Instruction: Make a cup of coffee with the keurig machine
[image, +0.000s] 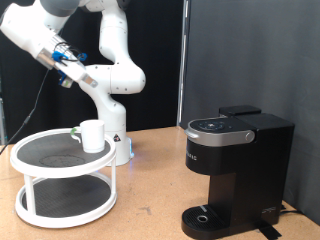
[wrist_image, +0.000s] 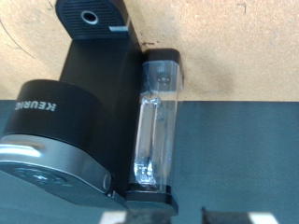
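The white cup stands on the top shelf of a white round two-tier stand at the exterior view's left. The black keurig machine sits at the right with its lid down and nothing on its drip base. From the wrist view I look down on the keurig machine, its drip base and its clear water tank. Only the tips of my gripper show at that picture's edge, set wide apart with nothing between them. In the exterior view the hand is at the top left, high up.
The arm's white base rises just behind the stand, and its upper links reach to the top left. The cup's handle sticks out at its left. A dark curtain hangs behind the wooden table.
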